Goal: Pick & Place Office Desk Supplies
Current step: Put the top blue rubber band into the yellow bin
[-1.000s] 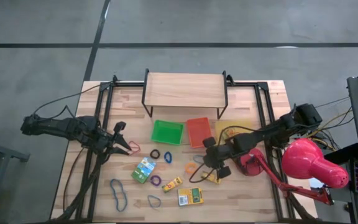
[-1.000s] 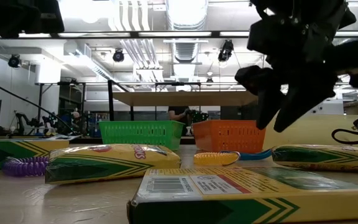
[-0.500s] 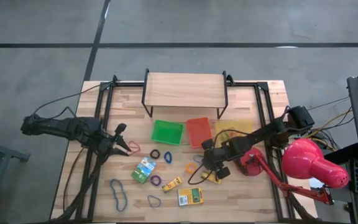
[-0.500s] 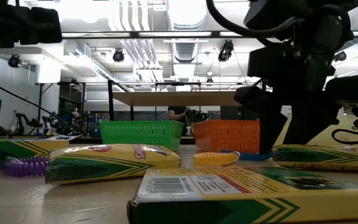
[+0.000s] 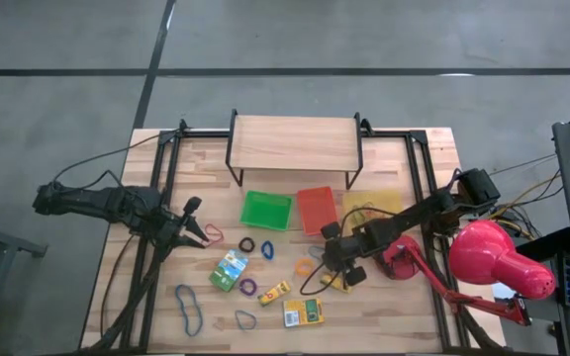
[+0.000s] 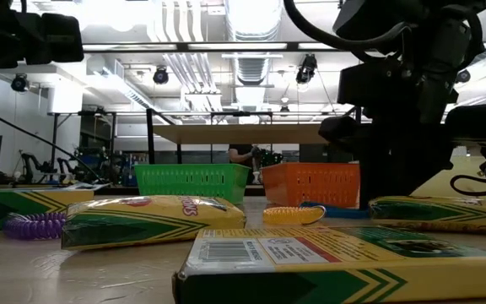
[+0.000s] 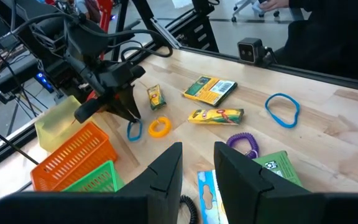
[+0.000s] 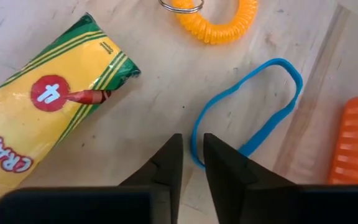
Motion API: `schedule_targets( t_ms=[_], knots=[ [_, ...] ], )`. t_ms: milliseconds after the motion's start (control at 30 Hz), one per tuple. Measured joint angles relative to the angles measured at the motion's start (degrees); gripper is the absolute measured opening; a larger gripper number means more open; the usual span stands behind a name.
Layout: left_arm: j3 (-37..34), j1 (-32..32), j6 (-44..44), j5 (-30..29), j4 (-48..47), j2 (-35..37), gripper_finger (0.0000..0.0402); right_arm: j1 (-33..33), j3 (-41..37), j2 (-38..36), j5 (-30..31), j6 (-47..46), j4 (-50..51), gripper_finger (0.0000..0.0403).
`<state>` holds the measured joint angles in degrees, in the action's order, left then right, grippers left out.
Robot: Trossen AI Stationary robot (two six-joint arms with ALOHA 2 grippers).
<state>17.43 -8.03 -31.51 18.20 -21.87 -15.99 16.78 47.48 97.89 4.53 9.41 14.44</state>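
Observation:
My right gripper [image 8: 190, 142] stands fingertips-down on the table in front of the orange tray [image 5: 316, 210]. It is closing on one end of a blue rubber band [image 8: 247, 106] that lies flat. An orange coil band [image 8: 219, 22] and a yellow crayon box [image 8: 48, 118] lie close by. More boxes [image 5: 229, 269] [image 5: 303, 312] and loose bands [image 5: 188, 307] rest flat near the table's front. My left gripper [image 5: 201, 234] hovers open at the table's left, with a dark red band [image 5: 213, 235] by its fingertips; whether they touch, I cannot tell. My right gripper has the band's end farthest from the orange tray [image 8: 193, 132] between its two fingers. It comes steeply from above, and the fingers stand on either side of the single strand. The rest of the band lies slack on the table.
Green [image 5: 266, 210], orange and yellow [image 5: 372, 206] trays sit in a row in front of a wooden shelf [image 5: 294, 143] at the back. A red desk lamp [image 5: 498, 262] stands at the right edge, close to my right arm.
My right gripper has sunk to the tabletop. Its fingers, part open before, are closing around the blue band's end. The band has stayed flat.

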Motion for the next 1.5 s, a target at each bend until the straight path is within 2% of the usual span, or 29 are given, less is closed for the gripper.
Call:
schedule_targets(
  t_ms=[233,533,667,967,1133,1200,1333,1500],
  knots=[
    [0.0,0.0,0.0,0.0,0.0,0.0,0.0096,0.0,0.0,0.0,0.5,-0.3,0.0,0.0013],
    [0.0,0.0,0.0,0.0,0.0,0.0,0.0096,-0.1,1.2,-0.5,2.3,-0.9,0.6,0.0009],
    [0.0,0.0,0.0,0.0,0.0,0.0,0.0096,0.0,3.0,-2.9,2.3,-7.7,3.0,0.0009],
    [0.0,0.0,0.1,0.0,-0.8,-0.3,0.0096,0.0,12.3,-9.9,3.7,-22.7,18.3,0.0008],
    [0.0,0.0,0.1,0.0,-1.1,-0.4,0.0096,0.0,18.8,-14.3,12.3,-30.4,36.8,0.0008],
    [0.0,0.0,0.1,0.0,-1.1,-0.4,0.0096,-0.1,20.4,-16.6,13.9,-33.8,42.3,0.0008],
    [0.0,0.0,0.1,0.0,-1.1,-0.4,0.0096,-0.1,20.7,-22.4,14.1,-38.1,46.1,0.0008],
    [0.0,0.0,0.1,0.0,-1.2,-0.4,0.0096,-0.8,15.3,-31.3,17.7,-43.1,46.7,0.0008]
  ],
)
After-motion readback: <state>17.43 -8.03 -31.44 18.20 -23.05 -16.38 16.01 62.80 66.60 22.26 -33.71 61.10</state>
